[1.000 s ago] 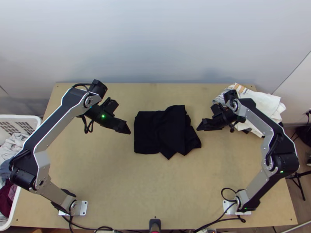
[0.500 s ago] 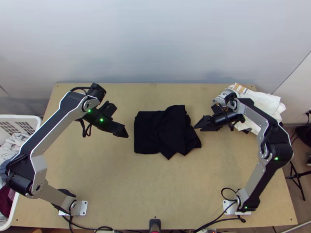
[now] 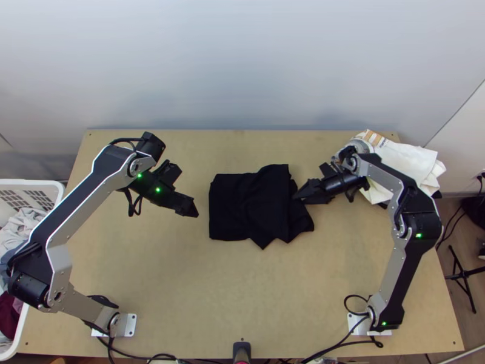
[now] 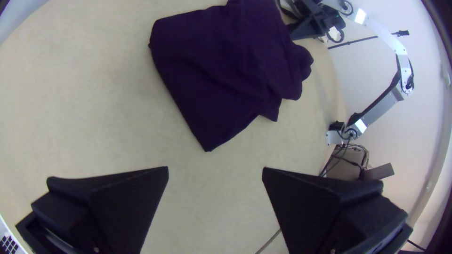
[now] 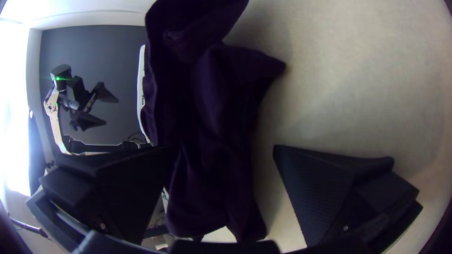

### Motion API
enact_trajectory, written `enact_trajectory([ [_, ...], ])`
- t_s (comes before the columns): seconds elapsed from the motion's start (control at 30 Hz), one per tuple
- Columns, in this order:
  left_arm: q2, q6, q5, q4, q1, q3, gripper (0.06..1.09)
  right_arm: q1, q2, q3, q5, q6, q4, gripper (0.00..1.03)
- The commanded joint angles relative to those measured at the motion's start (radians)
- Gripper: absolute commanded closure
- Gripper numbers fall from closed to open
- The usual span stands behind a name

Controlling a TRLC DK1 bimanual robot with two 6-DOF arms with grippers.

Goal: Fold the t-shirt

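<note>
Right gripper (image 5: 224, 148) is wide open at the ragged end of the black t-shirt (image 3: 248, 206), nothing clamped; left gripper (image 4: 215, 168), wide open and empty, is off the squarer end. The t-shirt lies mid-way across the table (image 3: 242, 291), roughly folded. Probably over halfway: ragged end needs tucking, flattening.

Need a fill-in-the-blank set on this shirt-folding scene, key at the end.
In the top view, the t-shirt looks ____.
The tool nearer it is on the ____ arm.
The left tool's fingers stand ____.
In the top view, the laundry basket is at the picture's ____ edge.

Missing: black; right; open; left.
</note>
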State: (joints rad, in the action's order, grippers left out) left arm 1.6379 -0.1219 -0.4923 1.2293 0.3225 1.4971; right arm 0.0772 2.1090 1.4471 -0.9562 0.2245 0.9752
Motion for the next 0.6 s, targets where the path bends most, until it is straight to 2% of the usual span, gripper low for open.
enact_trajectory([
  [0.0,0.002,0.001,0.021,-0.008,0.000,-0.008,0.12,0.075,0.009,0.033,0.060,-0.057,-0.053,0.07],
  [0.3,-0.006,-0.001,0.031,-0.013,0.000,-0.032,0.12,0.171,0.043,0.144,0.054,-0.128,-0.050,0.06],
  [0.57,-0.010,-0.001,0.054,-0.024,0.003,-0.064,0.12,0.265,0.131,0.193,0.056,-0.148,-0.050,0.06],
])
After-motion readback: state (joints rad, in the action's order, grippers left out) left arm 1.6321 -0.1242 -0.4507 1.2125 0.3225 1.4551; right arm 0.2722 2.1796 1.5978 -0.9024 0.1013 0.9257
